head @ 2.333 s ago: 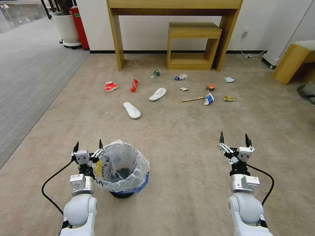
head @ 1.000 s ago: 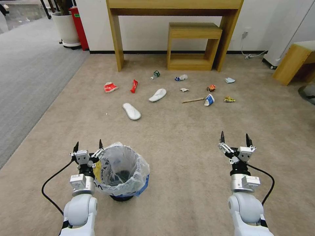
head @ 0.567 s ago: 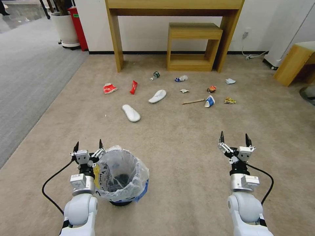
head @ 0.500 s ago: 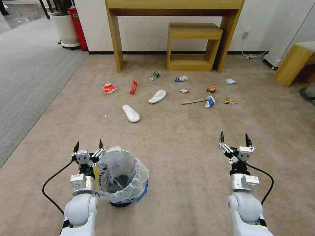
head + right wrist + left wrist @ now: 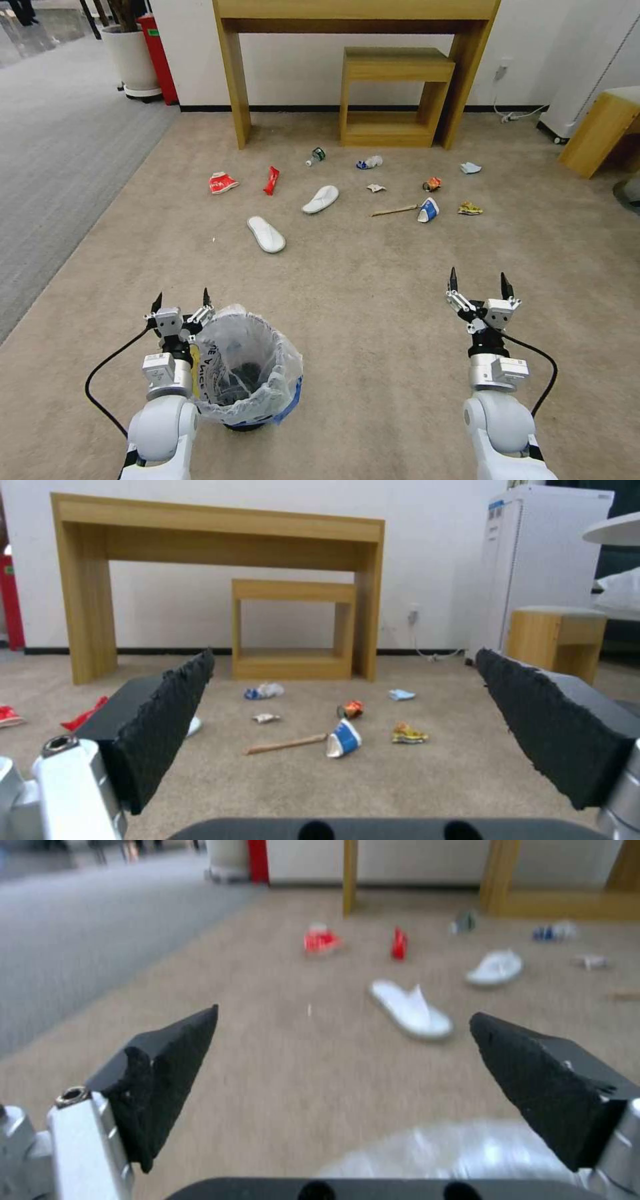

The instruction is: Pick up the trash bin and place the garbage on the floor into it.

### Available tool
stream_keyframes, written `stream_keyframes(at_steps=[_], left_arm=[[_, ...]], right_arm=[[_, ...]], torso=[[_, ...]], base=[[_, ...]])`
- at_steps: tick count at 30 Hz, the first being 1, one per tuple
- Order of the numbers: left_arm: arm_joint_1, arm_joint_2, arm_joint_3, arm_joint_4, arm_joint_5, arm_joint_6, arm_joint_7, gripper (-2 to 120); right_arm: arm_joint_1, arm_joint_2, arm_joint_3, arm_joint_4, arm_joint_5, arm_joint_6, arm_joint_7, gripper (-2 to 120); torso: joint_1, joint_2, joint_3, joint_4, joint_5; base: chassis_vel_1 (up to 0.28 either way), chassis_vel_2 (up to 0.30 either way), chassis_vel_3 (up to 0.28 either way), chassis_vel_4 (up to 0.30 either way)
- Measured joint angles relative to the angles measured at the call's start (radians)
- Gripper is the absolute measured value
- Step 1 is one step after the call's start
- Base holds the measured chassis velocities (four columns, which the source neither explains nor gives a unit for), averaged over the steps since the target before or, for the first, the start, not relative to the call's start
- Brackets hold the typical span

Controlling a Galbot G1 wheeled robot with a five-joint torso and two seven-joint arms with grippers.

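Head view, left pincer: its two black tips are spread wide and pinch nothing. It sits well above the floor.
Head view, trash bin: it stands on the floor just beside the left pincer, on the side toward the right pincer. The crinkly bag at its rim touches the nearest tip or comes very close; I cannot tell which.
Head view, right pincer: spread wide, pinching nothing, well apart from the bin.
Head view, garbage: all of it lies far ahead of both pincers. A white slipper is the closest piece ahead of the left pincer. Past it lie a second slipper, a red wrapper and a red crushed carton. Ahead of the right pincer lie a blue-white cup, a wooden stick and a yellow wrapper.
Left wrist view: the black tips are wide apart with bare carpet between them. The shiny bag shows close under the pincer. The near slipper lies ahead.
Right wrist view: the black tips are wide apart. Between them, far ahead, lie the cup, the stick and the yellow wrapper.
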Motion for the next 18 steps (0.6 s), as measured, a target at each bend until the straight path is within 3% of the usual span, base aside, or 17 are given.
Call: stream_keyframes(at_steps=[2,4,8,18], left_arm=[[0.006,0.004,0.006,-0.010,-0.010,0.023,-0.012,100],[0.029,0.024,0.027,-0.047,-0.057,0.094,-0.072,100],[0.064,0.056,0.046,-0.093,-0.135,0.168,-0.135,100],[0.144,0.132,0.092,-0.168,-0.271,0.302,-0.279,100]], right_arm=[[-0.002,-0.001,0.000,0.003,-0.001,-0.003,0.002,100],[-0.007,-0.005,0.000,0.009,-0.001,-0.015,0.009,100],[-0.009,-0.012,0.000,0.012,0.000,-0.023,0.015,100],[-0.008,-0.015,-0.002,0.013,0.010,-0.026,0.019,100]], torso=[[0.000,0.000,0.000,0.0001,0.0000],[0.000,0.000,0.000,0.0000,-0.0001],[0.000,0.000,0.000,0.0000,0.0000],[0.000,0.000,0.000,0.0001,-0.0001]], base=[[0.000,0.000,0.000,0.000],[0.000,0.000,0.000,0.000],[0.000,0.000,0.000,0.000],[0.000,0.000,0.000,0.000]])
